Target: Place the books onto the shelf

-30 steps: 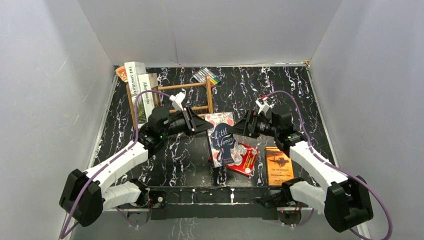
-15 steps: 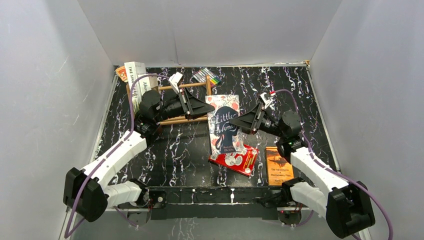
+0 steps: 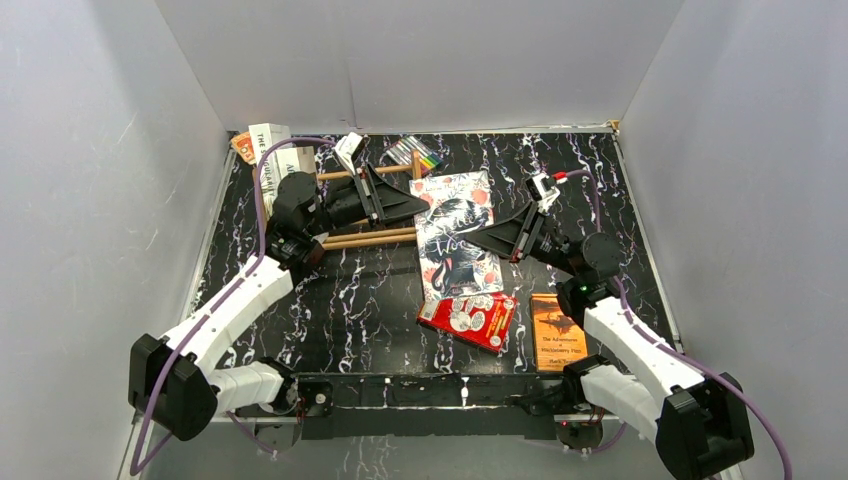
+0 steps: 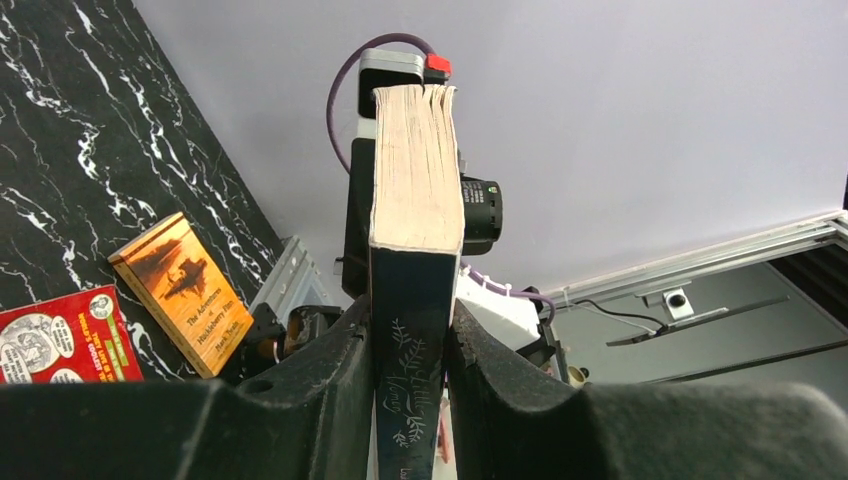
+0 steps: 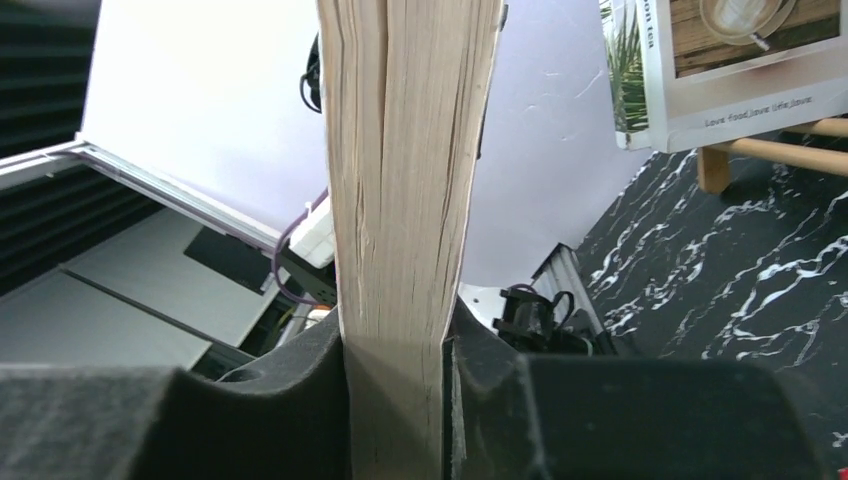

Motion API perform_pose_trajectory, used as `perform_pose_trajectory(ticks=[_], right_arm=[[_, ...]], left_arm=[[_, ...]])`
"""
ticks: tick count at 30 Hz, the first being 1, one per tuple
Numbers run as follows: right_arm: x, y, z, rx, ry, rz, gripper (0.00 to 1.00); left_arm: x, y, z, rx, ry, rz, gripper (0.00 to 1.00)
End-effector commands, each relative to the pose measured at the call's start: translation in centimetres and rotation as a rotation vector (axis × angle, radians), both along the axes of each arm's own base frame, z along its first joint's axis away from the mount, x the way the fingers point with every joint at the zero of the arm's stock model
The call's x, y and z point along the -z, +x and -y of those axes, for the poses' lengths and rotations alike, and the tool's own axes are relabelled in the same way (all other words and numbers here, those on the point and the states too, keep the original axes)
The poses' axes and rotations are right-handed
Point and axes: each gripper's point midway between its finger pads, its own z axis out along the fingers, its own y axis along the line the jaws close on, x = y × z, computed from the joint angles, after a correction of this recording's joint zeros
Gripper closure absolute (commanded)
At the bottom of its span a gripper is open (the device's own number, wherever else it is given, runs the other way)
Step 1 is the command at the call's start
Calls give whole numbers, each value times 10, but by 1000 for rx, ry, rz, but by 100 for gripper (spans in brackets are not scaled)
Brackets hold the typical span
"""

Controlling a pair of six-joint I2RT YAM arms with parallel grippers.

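Observation:
The dark blue patterned book (image 3: 455, 235) hangs in the air over the middle of the table, cover up. My left gripper (image 3: 418, 208) is shut on its spine edge (image 4: 412, 390). My right gripper (image 3: 482, 240) is shut on the opposite page edge (image 5: 400, 200). The wooden shelf (image 3: 345, 240) stands just left of the book, under my left arm. Two white books (image 3: 270, 145) stand at the shelf's left end. In the right wrist view the one with palm leaves (image 5: 720, 70) leans there. The red book (image 3: 468, 318) and the thin orange book (image 3: 557, 330) lie flat near the front.
A pack of colourful markers (image 3: 415, 152) lies behind the shelf by the back wall. A small orange packet (image 3: 240, 146) sits in the back left corner. Grey walls enclose the table on three sides.
The dark blue book has moved up and toward the back, and now lies flatter. My right gripper has closed on its page edge. Both arms have reached farther back.

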Motion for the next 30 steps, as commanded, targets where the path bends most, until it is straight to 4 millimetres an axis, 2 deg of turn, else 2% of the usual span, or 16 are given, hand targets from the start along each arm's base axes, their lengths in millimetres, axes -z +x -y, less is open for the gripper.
perform_pose_trajectory(ticks=[1,2,4,6,8,10,15,18,21,30], right_arm=[[-27,-8,3,13,24,107,84],[-27,-7,2,17,16,113,90],[-27,-6,2,25,2,127,100],[-27,-4,2,39,-10,137,100],[-30,-3,2,47,-10,155,100],[-32,-1,3,61,-6,167,100],[-42,3,4,95,29,201,100],[-45,6,2,89,34,217,100],[-44,8,-1,66,24,220,100],[-41,3,-4,22,13,226,100]], left_arm=[[-25,-3,-9,-12,-26,57,100],[-22,-2,-10,-16,-18,51,97],[-17,-2,-11,-21,3,44,72],[-14,-3,-12,-21,19,48,48],[-11,-7,-12,-4,23,51,36],[-6,-11,-11,20,14,35,31],[9,-29,-2,101,-16,-16,30],[14,-44,12,153,-12,-15,32],[12,-52,20,187,-13,7,39],[6,-59,20,223,-22,57,69]])
